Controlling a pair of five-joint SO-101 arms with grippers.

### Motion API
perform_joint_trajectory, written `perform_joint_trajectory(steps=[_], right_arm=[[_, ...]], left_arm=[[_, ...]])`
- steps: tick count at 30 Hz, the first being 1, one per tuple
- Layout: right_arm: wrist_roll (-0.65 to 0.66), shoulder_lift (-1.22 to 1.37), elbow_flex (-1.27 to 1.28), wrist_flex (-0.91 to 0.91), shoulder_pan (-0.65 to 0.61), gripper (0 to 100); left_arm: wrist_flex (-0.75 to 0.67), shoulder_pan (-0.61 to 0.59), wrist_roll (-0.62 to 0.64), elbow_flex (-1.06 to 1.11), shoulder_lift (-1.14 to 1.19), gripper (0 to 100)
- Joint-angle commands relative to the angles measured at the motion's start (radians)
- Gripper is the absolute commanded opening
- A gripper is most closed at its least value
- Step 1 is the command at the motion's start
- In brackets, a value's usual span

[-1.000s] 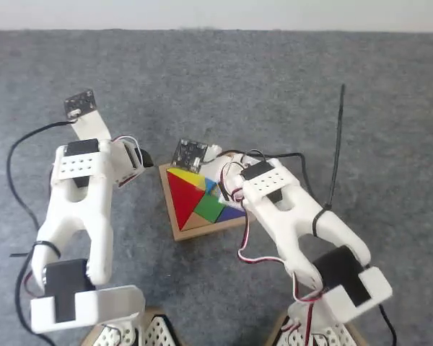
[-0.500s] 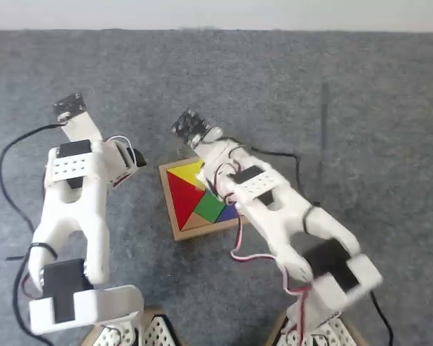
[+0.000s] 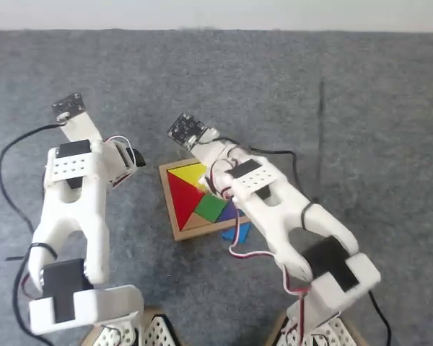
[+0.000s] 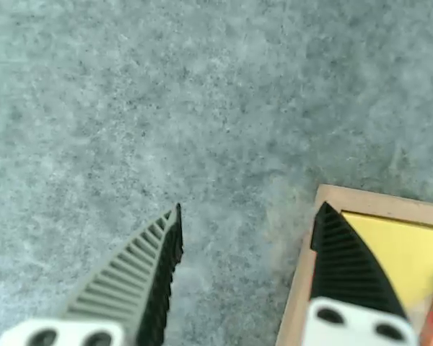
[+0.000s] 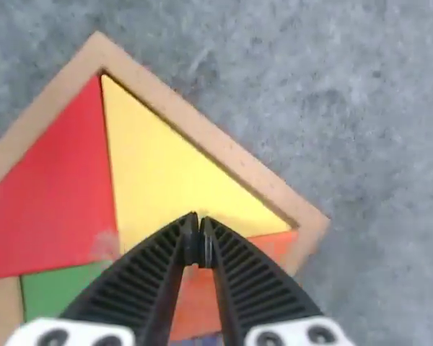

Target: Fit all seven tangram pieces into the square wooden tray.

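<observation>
Your left arm (image 3: pixel 76 194) held its jaws wide apart and empty. The grey felt of the bench (image 4: pixel 166 94) lay in the gap between them. One corner of the square wooden tray (image 4: pixel 303 288) sat just beside the dark jaw, on its outer side, and the pale jaw hung over bare felt.

Your right arm (image 3: pixel 274 209) hung over the tray with its jaws pinched tip to tip, nothing between them. Under those tips was the edge of the yellow triangle (image 5: pixel 173 180) where it met the orange piece (image 5: pixel 278 249). The red triangle (image 5: pixel 50 194) lay flush to one side of the jaws, and the green square (image 5: pixel 58 295) lay back toward the wrist. A pale patch beside the green could be bare tray floor or a wooden piece; I could not tell which.

A blue piece (image 3: pixel 242 232) lay back along the arm from those jaws, at or across the tray's near rim, and did not look seated flat.

I judged these pieces light, thin, stiff and smooth-faced. They would likely slide on the tray floor and skate away from a pinch that was off-centre. You would probably do best to take the blue piece across two opposite edges near its middle. Once it was over its slot, you could nudge it home with the closed tips.
</observation>
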Motion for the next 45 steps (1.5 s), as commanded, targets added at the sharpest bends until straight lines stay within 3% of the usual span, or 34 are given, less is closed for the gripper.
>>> perform_joint_trajectory(steps=[1,3,7,11,16,25,33,45], right_arm=[[0.061,-0.228,0.009,0.079,0.041,0.6],[0.130,-0.361,0.043,0.231,0.050,0.6],[0.451,-0.593,0.189,0.476,0.024,0.6],[0.664,-0.725,0.428,0.487,-0.004,2.4],[0.819,-0.736,0.532,0.489,-0.018,20.5],[0.841,-0.677,0.555,0.441,-0.124,19.7],[0.827,-0.446,0.517,0.348,-0.127,19.4],[0.830,-0.437,0.519,0.395,-0.134,19.4]], left_arm=[[-0.006,0.000,0.008,-0.018,-0.015,27],[-0.005,0.000,0.006,-0.018,-0.015,27],[-0.005,0.000,0.006,-0.018,-0.015,27],[-0.003,0.002,0.006,-0.018,-0.015,27],[-0.003,0.002,0.006,-0.018,-0.015,27],[-0.002,0.002,0.006,-0.018,-0.015,27],[-0.002,0.000,0.006,-0.018,-0.015,27],[-0.002,0.000,0.006,-0.019,-0.015,27]])
